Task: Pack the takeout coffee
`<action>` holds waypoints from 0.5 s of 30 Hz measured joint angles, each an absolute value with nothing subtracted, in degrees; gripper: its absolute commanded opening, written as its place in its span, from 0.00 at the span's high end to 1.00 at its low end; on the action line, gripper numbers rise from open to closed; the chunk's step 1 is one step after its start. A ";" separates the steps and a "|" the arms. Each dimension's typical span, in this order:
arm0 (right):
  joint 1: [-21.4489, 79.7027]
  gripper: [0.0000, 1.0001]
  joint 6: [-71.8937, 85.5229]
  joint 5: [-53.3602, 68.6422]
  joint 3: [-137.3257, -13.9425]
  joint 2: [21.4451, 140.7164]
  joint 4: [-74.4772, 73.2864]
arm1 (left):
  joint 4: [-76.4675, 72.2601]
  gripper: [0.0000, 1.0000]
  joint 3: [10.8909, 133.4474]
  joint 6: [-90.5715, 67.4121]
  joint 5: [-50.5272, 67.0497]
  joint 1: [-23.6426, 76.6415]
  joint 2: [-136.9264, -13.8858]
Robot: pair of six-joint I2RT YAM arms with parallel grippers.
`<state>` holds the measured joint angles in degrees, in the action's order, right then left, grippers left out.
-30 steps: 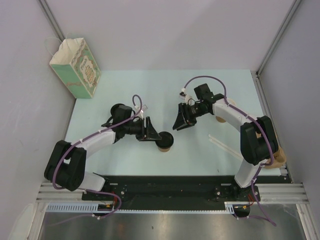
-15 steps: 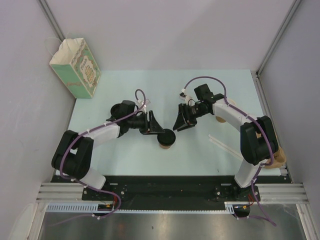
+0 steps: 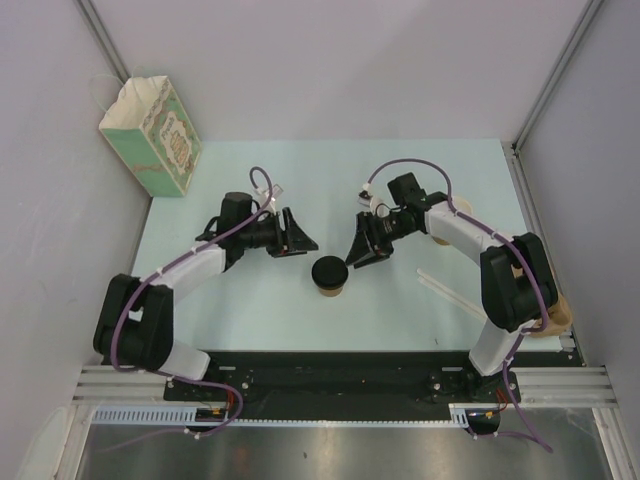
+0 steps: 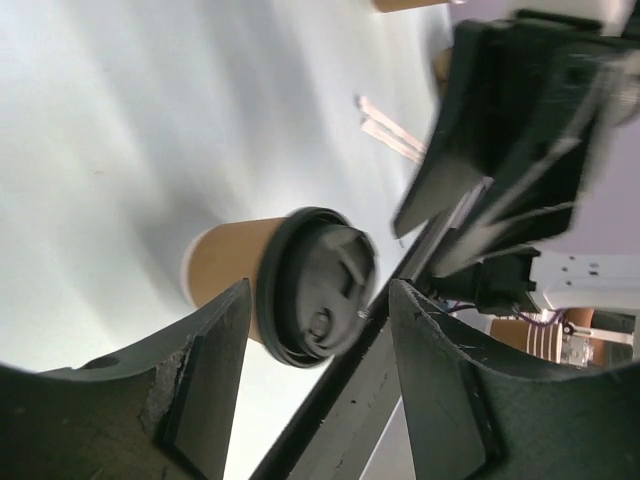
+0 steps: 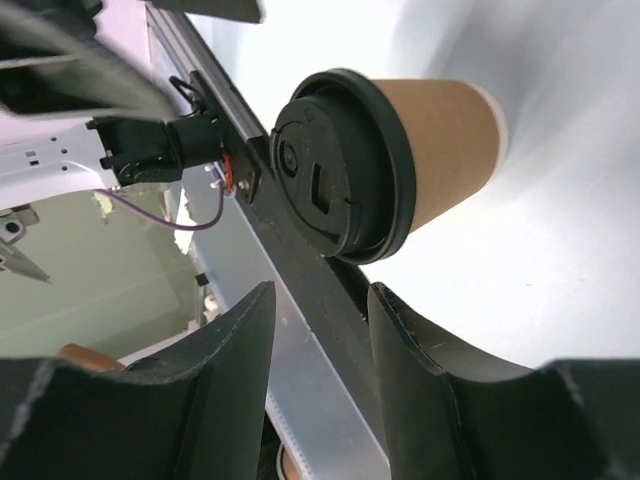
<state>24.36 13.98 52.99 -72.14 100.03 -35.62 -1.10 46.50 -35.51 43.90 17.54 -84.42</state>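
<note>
The takeout coffee (image 3: 330,275), a tan paper cup with a black lid, stands upright on the pale table near the middle. It also shows in the left wrist view (image 4: 285,282) and in the right wrist view (image 5: 390,160). My left gripper (image 3: 300,238) is open and empty, a little to the cup's upper left, apart from it. My right gripper (image 3: 357,253) is open and empty, just to the cup's upper right, its fingertips close to the lid but not around it.
A mint patterned paper bag (image 3: 152,135) stands open at the far left corner of the table (image 3: 250,310). Stacked tan cups (image 3: 555,315) sit at the right edge behind the right arm. Two thin sticks (image 3: 445,290) lie right of the cup.
My left gripper has drawn back up and to the left, away from the lidded cup, and now stands open and clear of it. The right gripper has barely moved.
</note>
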 measured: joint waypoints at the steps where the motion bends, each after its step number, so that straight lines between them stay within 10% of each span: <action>1: 24.53 0.55 14.31 53.10 -71.92 99.96 -35.42 | -0.80 0.39 46.50 -35.51 44.07 17.54 -83.37; 15: 27.53 0.81 18.13 56.12 -65.65 98.17 -30.72 | -2.11 0.52 43.05 -37.65 45.63 25.02 -77.71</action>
<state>27.53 18.13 56.12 -65.65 98.17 -30.72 -2.11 43.05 -37.65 45.63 25.02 -77.71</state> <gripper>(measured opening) 0.228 0.484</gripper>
